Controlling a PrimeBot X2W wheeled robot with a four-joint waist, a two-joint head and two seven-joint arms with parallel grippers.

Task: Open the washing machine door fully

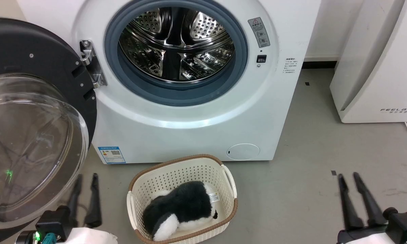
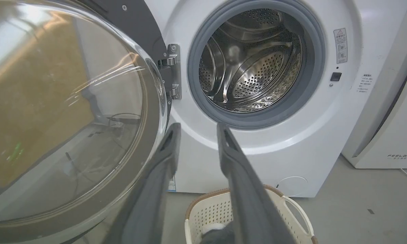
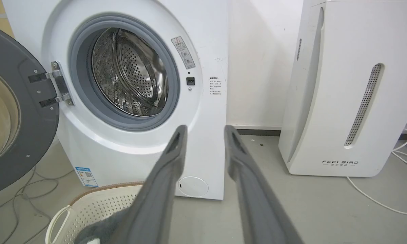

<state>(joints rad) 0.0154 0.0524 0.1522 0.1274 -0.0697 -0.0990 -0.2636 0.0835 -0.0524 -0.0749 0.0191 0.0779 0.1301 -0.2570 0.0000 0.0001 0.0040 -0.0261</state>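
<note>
A grey concrete floor (image 1: 308,152) runs up to a white wall (image 3: 254,67). The washing machine (image 1: 190,125) stands square ahead of me at 12 o'clock. The washing machine door (image 1: 27,44) stands wide open at 9 o'clock of the steel drum (image 1: 176,44), hanging on its silver hinge (image 1: 90,62) with the glass bowl bulging toward the camera. A white FEELBIRD appliance (image 1: 376,67) sits at 3 o'clock, with a white cable (image 3: 376,200) trailing on the floor beside it. A cream basket (image 1: 176,159) at 6 o'clock of the machine holds a black-and-white plush toy (image 1: 183,206).

My left hand (image 1: 86,176) hovers at 7 o'clock just beside the door's lower rim, fingers apart and gripping nothing. My right hand (image 1: 348,175) hovers at 5 o'clock over bare floor, fingers likewise apart and empty.

The head view's left edge cuts off the door's far side. One left finger shows partly through the glass. I cannot make out which animal the toy is, and the print on the stickers is too small to read.
</note>
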